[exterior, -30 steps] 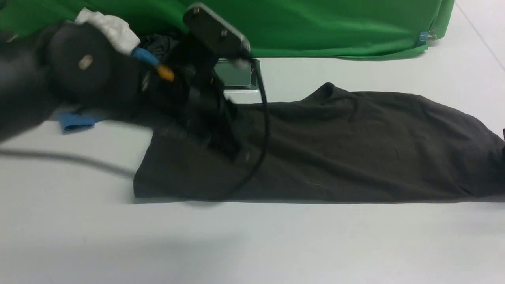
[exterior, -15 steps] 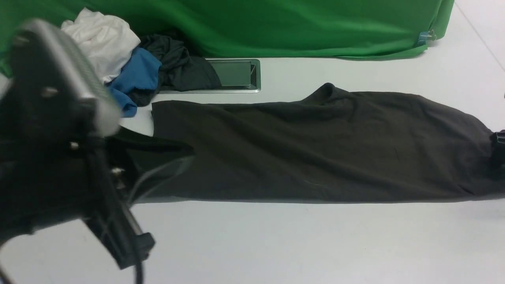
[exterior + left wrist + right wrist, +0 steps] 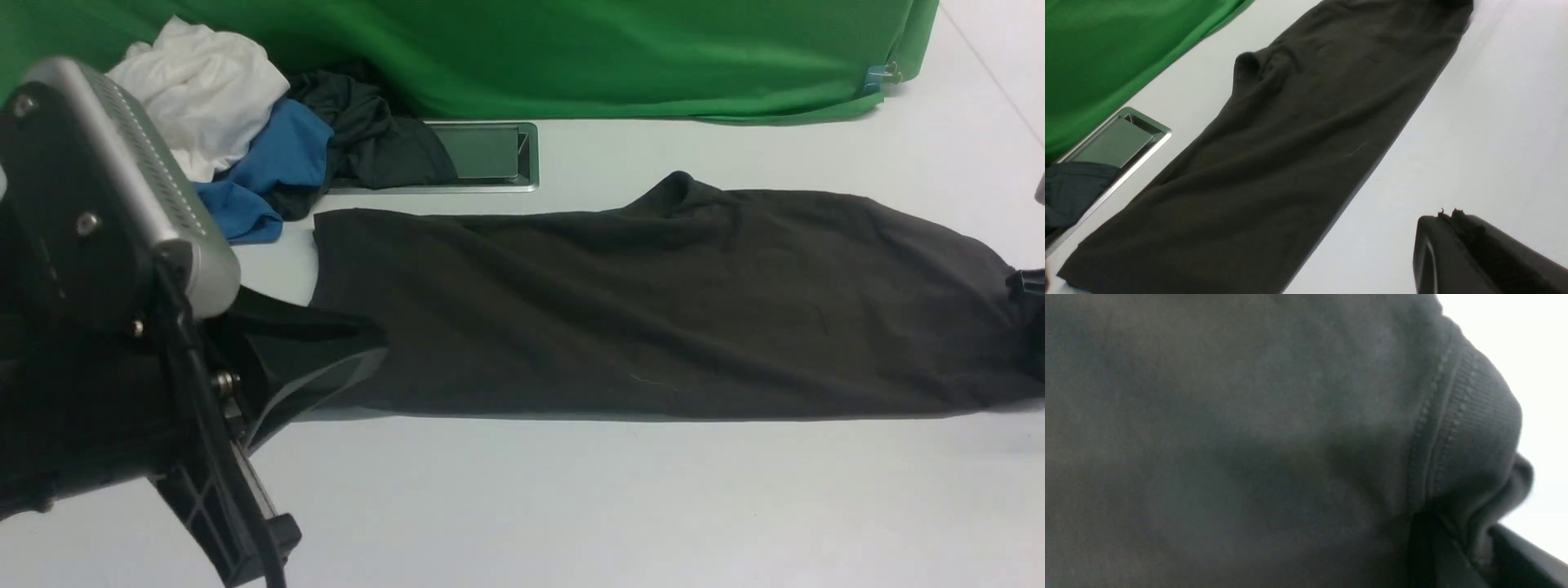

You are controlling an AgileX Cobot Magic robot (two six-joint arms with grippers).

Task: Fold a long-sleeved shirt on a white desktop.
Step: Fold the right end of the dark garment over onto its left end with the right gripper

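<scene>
Behind everything hangs a bright green cloth backdrop, and in front of it spreads the broad matte white desktop. Across its middle, from my front view, I have the large olive-black long-sleeved cotton shirt, lying as a long, low band with a nearly straight near edge and a raised crease along its far side. My black right gripper is at the shirt's right end; its fingers are closed on the ribbed, stitched edge, cloth bunched between them. My black left gripper has its fingers together with nothing between them, held apart from the cloth over the near left. I judge the lengthwise fold made and the crosswise one starting from the right. Next I would lift that pinched end clear and carry it inward over the body, keeping the near edges lined up so the layers don't skew.
</scene>
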